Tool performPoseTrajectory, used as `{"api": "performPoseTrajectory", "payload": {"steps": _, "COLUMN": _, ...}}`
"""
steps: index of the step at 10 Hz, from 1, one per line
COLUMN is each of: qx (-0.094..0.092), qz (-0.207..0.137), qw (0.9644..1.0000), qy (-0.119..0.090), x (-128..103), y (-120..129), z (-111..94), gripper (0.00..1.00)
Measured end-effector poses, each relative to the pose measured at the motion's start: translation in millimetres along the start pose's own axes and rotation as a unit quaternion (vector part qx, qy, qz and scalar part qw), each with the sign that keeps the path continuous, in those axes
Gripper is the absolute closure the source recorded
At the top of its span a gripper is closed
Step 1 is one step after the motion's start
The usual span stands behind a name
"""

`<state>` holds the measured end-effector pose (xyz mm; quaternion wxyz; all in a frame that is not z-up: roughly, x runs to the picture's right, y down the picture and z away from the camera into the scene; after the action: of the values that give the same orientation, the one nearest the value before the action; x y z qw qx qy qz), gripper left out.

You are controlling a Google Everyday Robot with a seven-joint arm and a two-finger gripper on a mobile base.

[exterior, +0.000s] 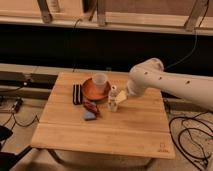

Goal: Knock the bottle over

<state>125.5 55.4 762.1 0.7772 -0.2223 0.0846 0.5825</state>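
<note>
The bottle is a small clear plastic one with a white cap and pale label. It stands upright near the middle of the wooden table, just in front of the orange plate. My gripper comes in from the right on the white arm and sits right beside the bottle's right side, at or above the height of its top. Whether it touches the bottle I cannot tell.
A pale translucent cup stands on the orange plate behind the bottle. A black rectangular object lies left of the plate. A blue and dark red object lies front left of the bottle. Cables lie on the floor at right.
</note>
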Motion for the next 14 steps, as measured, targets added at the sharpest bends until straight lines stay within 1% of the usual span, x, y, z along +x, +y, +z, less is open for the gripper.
{"api": "performPoseTrajectory", "payload": {"steps": 8, "qx": 0.000, "qz": 0.000, "qw": 1.0000, "qy": 0.000, "x": 0.0, "y": 0.0, "z": 0.0, "gripper": 0.20}}
{"api": "performPoseTrajectory", "payload": {"steps": 9, "qx": 0.000, "qz": 0.000, "qw": 1.0000, "qy": 0.000, "x": 0.0, "y": 0.0, "z": 0.0, "gripper": 0.22}}
{"api": "performPoseTrajectory", "payload": {"steps": 10, "qx": 0.000, "qz": 0.000, "qw": 1.0000, "qy": 0.000, "x": 0.0, "y": 0.0, "z": 0.0, "gripper": 0.29}}
{"api": "performPoseTrajectory", "payload": {"steps": 11, "qx": 0.000, "qz": 0.000, "qw": 1.0000, "qy": 0.000, "x": 0.0, "y": 0.0, "z": 0.0, "gripper": 0.41}}
{"api": "performPoseTrajectory", "payload": {"steps": 13, "qx": 0.000, "qz": 0.000, "qw": 1.0000, "qy": 0.000, "x": 0.0, "y": -0.1, "z": 0.0, "gripper": 0.57}}
{"api": "performPoseTrajectory", "payload": {"steps": 14, "qx": 0.000, "qz": 0.000, "qw": 1.0000, "qy": 0.000, "x": 0.0, "y": 0.0, "z": 0.0, "gripper": 0.67}}
